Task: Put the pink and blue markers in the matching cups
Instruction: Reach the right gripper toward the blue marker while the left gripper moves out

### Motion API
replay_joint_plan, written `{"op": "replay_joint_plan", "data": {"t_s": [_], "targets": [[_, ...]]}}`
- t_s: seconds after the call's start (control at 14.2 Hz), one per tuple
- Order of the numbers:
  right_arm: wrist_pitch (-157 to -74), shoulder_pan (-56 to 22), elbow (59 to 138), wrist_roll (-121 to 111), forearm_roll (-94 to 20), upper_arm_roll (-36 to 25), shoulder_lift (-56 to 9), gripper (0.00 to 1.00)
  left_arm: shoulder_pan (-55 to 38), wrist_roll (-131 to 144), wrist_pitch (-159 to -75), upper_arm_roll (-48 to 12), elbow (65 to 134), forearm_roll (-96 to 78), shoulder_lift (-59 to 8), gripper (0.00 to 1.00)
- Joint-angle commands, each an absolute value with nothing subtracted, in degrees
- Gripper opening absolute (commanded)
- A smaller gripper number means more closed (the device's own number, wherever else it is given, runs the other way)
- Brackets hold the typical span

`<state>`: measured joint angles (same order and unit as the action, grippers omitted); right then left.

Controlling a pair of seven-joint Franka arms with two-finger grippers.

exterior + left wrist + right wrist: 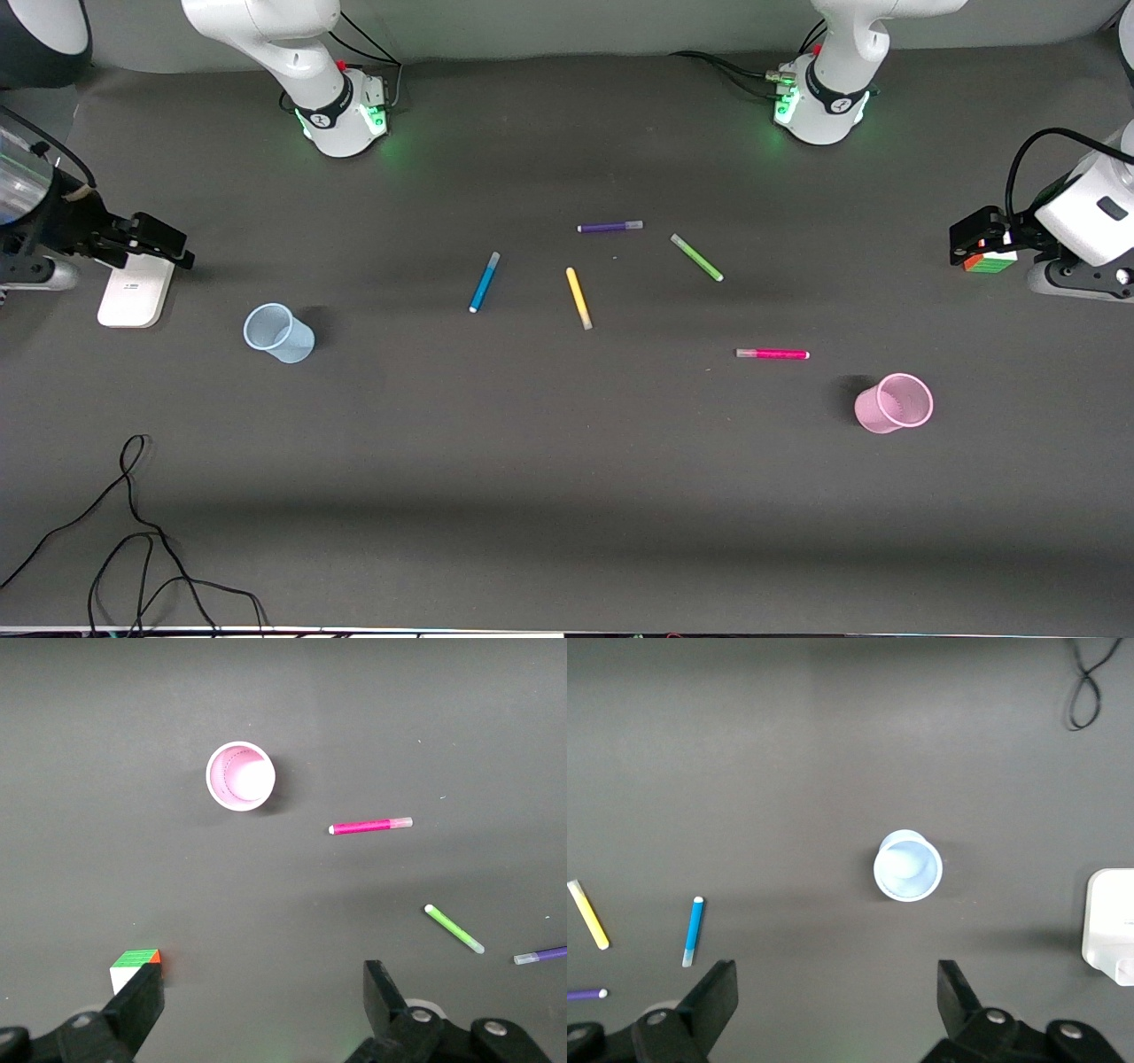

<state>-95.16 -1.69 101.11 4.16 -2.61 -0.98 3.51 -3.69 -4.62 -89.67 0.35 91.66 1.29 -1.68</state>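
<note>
The blue marker (485, 282) lies flat near the table's middle; it also shows in the right wrist view (694, 931). The pale blue cup (279, 332) stands upright toward the right arm's end, and shows in the right wrist view (907, 866). The pink marker (772, 354) lies flat beside the upright pink cup (895, 403); both show in the left wrist view, the marker (370, 826) and the cup (240, 777). My right gripper (166, 245) (837, 997) is open and empty at its end of the table. My left gripper (972, 241) (264, 1001) is open and empty at its end.
Purple (610, 227), green (697, 258) and yellow (578, 298) markers lie among the task markers. A colour cube (990, 261) sits under the left gripper. A white flat object (135, 291) lies below the right gripper. Black cables (133, 532) trail near the front camera's edge.
</note>
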Motion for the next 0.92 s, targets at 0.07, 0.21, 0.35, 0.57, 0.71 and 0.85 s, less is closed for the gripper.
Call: {"op": "replay_joint_plan", "data": {"t_s": [0.07, 0.21, 0.35, 0.57, 0.71, 0.85], "targets": [[-94.13, -10.43, 95.47, 14.73, -4.47, -0.35, -5.95, 1.0, -2.73, -4.66, -89.21, -0.26, 91.67, 0.88, -1.23, 1.0], [-93.69, -15.36, 90.91, 22.37, -5.36, -0.35, -12.8, 1.0, -2.72, -4.4, -89.56, -0.26, 91.67, 0.88, -1.49, 1.0], [-93.52, -18.79, 86.5, 25.74, -10.86, -0.35, -19.74, 1.0, -3.07, -3.78, -90.08, -0.35, 91.76, 0.88, -2.45, 1.0], [-93.52, -21.35, 82.89, 27.41, -20.1, -0.35, -28.97, 1.0, -3.78, -0.72, -90.96, -1.14, 91.15, 0.62, -5.26, 1.0], [-93.69, -22.84, 82.09, 29.08, -23.63, -0.35, -34.6, 1.0, -4.13, 4.19, -93.42, -3.59, 90.79, 0.7, -7.63, 1.0], [-94.13, -24.08, 82.09, 30.76, -26.79, -0.35, -39.7, 1.0, -4.22, 9.38, -96.75, -6.66, 90.79, 0.7, -10.79, 1.0]]}}
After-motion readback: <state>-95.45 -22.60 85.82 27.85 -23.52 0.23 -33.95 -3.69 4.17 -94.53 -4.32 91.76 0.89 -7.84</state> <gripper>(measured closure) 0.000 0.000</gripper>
